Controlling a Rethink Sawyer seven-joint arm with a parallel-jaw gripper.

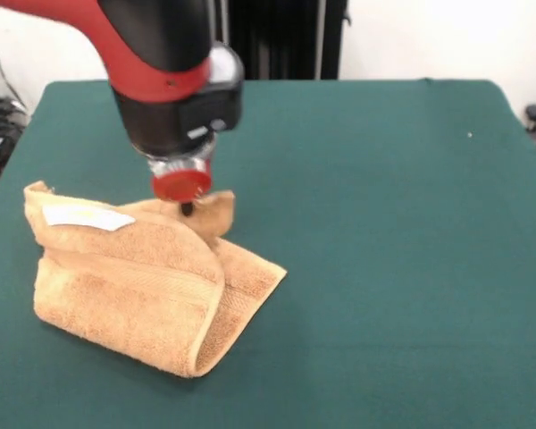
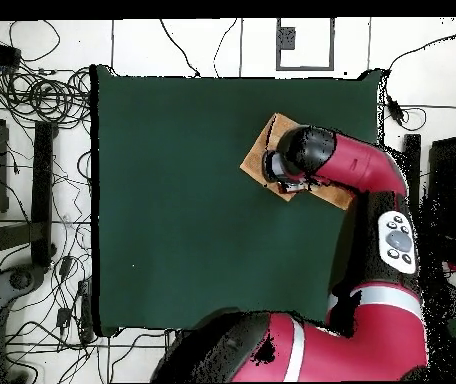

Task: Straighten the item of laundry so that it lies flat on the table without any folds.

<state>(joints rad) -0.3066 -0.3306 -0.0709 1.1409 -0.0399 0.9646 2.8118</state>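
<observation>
The item of laundry (image 1: 134, 286), an orange-tan towel, lies folded over itself near the left side of the green table (image 1: 384, 223). One rounded flap is doubled over the front. A white tag (image 1: 87, 217) shows on the upper layer. My gripper (image 1: 188, 211) holds the towel's far fold up off the table, where the cloth bunches up around its tip. Its fingers are mostly hidden by the cloth and the red disc above. In the overhead view only parts of the towel (image 2: 262, 152) show, and the arm's wrist (image 2: 302, 155) covers the rest and the gripper.
The towel lies near one table edge (image 2: 377, 110) in the overhead view, with wide green surface (image 2: 172, 200) beyond it. Cables and stands (image 2: 32, 100) crowd the floor around the table. A tiny white speck (image 1: 469, 135) lies far right.
</observation>
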